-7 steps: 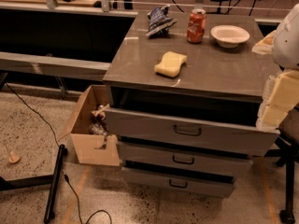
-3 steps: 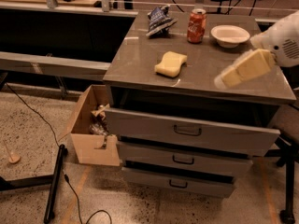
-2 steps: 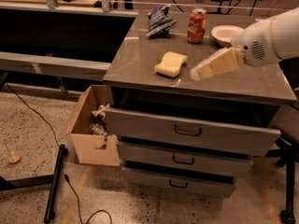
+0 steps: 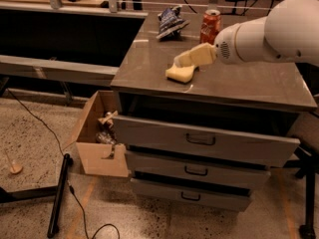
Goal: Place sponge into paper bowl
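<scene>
The pale yellow sponge point(image 4: 180, 74) lies on the grey cabinet top point(image 4: 239, 83), near its front left part. My gripper point(image 4: 185, 59), with pale yellow foam pads, reaches in from the right and hangs just above the sponge, covering its upper part. The white arm point(image 4: 269, 31) stretches across the right of the top. The paper bowl is hidden behind the arm.
A red soda can point(image 4: 210, 26) stands at the back of the top, and a dark blue crumpled bag point(image 4: 170, 21) lies to its left. The top drawer point(image 4: 199, 138) stands partly open. An open cardboard box point(image 4: 97, 133) sits on the floor at the left.
The arm has swung left across the cabinet top, bringing the gripper from the right edge to just above the sponge. The arm now covers the bowl.
</scene>
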